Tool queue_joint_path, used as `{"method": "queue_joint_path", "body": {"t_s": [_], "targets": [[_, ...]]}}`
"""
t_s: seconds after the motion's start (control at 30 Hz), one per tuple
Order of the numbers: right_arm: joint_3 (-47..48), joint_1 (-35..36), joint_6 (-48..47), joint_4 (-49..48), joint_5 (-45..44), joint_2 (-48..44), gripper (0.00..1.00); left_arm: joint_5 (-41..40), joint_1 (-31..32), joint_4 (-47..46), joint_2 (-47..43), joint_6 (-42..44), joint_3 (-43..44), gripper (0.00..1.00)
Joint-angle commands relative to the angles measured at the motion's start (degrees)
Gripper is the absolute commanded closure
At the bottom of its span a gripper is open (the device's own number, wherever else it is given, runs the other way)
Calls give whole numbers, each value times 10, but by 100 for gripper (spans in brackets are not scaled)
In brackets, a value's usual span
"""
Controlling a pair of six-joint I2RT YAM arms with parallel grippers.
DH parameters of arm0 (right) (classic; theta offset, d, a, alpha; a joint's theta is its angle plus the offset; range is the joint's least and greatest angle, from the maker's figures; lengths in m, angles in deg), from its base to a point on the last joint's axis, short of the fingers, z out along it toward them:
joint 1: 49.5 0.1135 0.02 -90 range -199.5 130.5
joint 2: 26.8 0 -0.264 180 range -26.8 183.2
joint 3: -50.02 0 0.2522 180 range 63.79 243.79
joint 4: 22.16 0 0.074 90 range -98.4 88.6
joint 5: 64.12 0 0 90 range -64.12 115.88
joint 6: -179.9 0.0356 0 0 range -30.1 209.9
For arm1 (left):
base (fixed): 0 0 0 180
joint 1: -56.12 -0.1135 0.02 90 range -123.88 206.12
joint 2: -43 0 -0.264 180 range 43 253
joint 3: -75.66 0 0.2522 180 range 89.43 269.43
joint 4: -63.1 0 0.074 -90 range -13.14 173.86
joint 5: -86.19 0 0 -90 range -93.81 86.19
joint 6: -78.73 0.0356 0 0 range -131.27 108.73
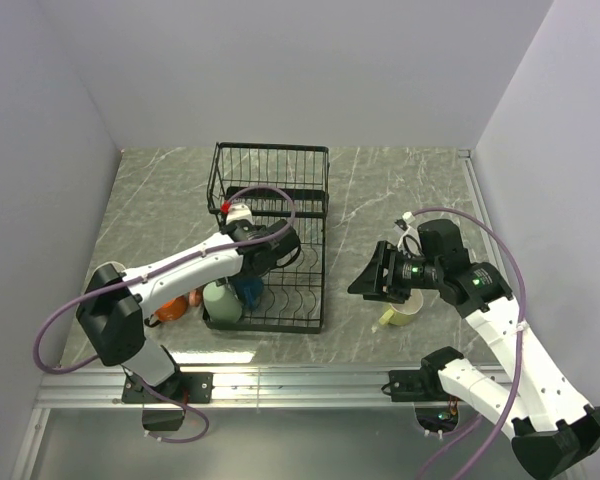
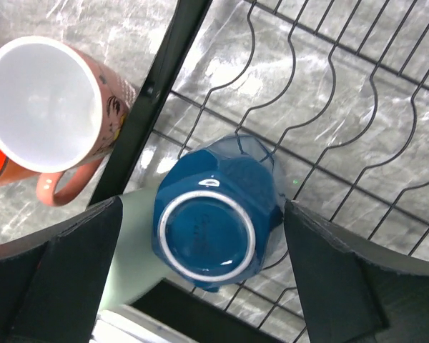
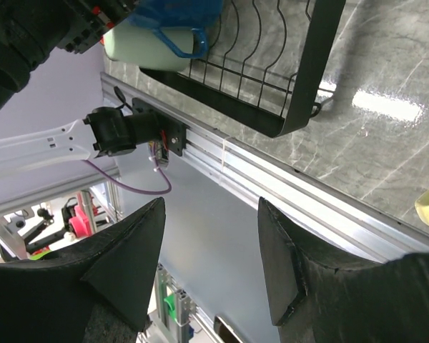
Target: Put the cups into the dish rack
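Left jaws are released around the blue cup (image 2: 214, 221), upside down in the rack (image 1: 272, 147) toward the near edge of the desk (image 1: 380, 180); its base mark is unreadable. Right jaws released, empty.

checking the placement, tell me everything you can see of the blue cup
The blue cup is glossy dark blue ceramic with faceted sides and a white-ringed foot. It stands upside down, base up, on the wavy wires of the dish rack, by its near left corner. A pale green cup sits close against it. The open left gripper flanks it; whether the fingers touch it is unclear.
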Motion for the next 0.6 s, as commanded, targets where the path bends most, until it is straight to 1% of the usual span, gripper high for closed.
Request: {"method": "queue_joint_path", "body": {"t_s": [0.0,0.13,0.27,0.3,0.33,0.4,0.57], "targets": [[-6,-3,-7,-15,-5,-2,38,14,1,37,-28,-12,2,0],[7,-3,-27,4,-31,0,38,11,3,51,-35,-14,28,1],[37,-2,-54,52,-111,7,38,3,8,86,-39,-17,69,1],[43,-3,-54,63,-169,8,38,0,9,93,-40,-19,77,1],[54,-4,-51,87,-196,11,38,-3,10,99,-42,-20,98,1],[57,-4,-45,96,-244,8,38,-4,12,108,-51,-13,117,1],[54,-3,-33,122,-322,8,37,-8,18,124,-82,0,156,1]]}}
